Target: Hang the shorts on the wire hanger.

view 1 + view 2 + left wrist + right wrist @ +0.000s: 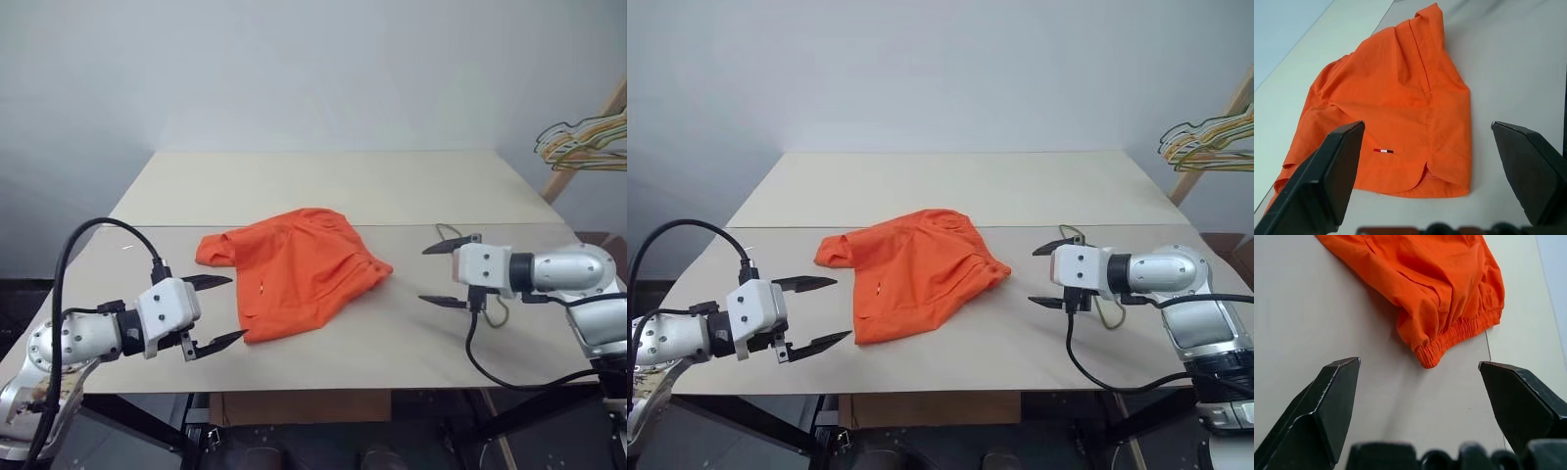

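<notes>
Four fingers (209, 281) spread; one shorts (294, 269).

Beige table (323, 186) bearing crumpled shorts (294, 269), perhaps the wire hanger (495, 311).

**Silver arms, white wrist blocks, black fingers**

Each arm ends in a rounded silver-grey metal forearm joined by a dark ring to a boxy white wrist housing. The left gripper (215, 313) and the right gripper (450, 273) each carry two slim black fingers (1317, 183), wedge-shaped and tapering to sharp points. A thick black cable loops over the left arm and plugs into the top of its white block; another hangs in a curve beneath the right housing. The left forearm's round end cap shows small screws.
</notes>
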### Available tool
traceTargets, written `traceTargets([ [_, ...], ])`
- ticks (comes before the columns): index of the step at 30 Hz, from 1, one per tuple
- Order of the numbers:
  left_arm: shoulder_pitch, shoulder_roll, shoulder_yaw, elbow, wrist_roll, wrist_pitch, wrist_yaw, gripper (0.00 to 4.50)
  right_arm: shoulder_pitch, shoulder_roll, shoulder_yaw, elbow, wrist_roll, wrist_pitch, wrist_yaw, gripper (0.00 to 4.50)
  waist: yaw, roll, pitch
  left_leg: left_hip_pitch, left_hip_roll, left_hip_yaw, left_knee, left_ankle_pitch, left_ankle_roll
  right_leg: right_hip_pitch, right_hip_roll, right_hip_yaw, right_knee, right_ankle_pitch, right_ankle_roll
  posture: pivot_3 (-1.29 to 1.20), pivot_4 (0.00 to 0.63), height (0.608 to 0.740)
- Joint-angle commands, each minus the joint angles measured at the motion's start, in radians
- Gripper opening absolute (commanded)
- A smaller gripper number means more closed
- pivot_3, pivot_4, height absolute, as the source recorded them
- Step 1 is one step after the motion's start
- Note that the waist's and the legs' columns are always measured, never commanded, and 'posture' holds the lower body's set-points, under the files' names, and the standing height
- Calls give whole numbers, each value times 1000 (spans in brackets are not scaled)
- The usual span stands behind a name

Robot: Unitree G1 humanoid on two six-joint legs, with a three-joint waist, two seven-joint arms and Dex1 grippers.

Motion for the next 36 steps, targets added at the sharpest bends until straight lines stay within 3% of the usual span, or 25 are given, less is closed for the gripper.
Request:
traceTargets([
  [1,-17,15,-26,6,-22,-7,-45,4500,-105,63,99,180,-189,-238,-130,4489,-17,0,0,1,0,3,0,0,0,0,0,1,0,0,0,48,0,740],
  [8,-26,16,-42,7,-26,1,-67,4500,-308,189,278,581,-500,-511,-437,4489,-42,0,0,1,0,8,-1,1,-1,-1,0,3,1,0,0,54,0,740],
  [14,-6,26,-21,8,-27,-2,-77,4500,-439,257,375,815,-648,-607,-627,4489,-51,-1,0,1,-1,4,-2,1,-1,-2,-1,6,1,1,0,71,0,740],
  [21,23,31,7,4,-30,-5,-81,4500,-514,321,439,954,-711,-668,-735,4489,-51,0,0,3,-1,3,-3,1,-1,-1,0,6,2,1,0,83,0,740],
  [24,33,31,15,1,-29,-5,-80,4500,-534,340,452,990,-715,-669,-734,3910,-51,0,0,3,-1,3,-3,1,-1,-1,0,7,2,1,0,89,0,740],
  [34,49,32,31,23,-49,2,-102,4500,-548,343,482,1028,-754,-668,-785,224,-51,0,1,4,-1,3,-3,1,-1,-1,0,7,3,1,0,79,0,740],
  [36,42,27,23,54,-63,-1,-123,4500,-545,343,476,1025,-740,-659,-772,16,-52,0,1,4,-1,3,-3,1,-2,-1,0,7,3,1,0,78,0,740],
])
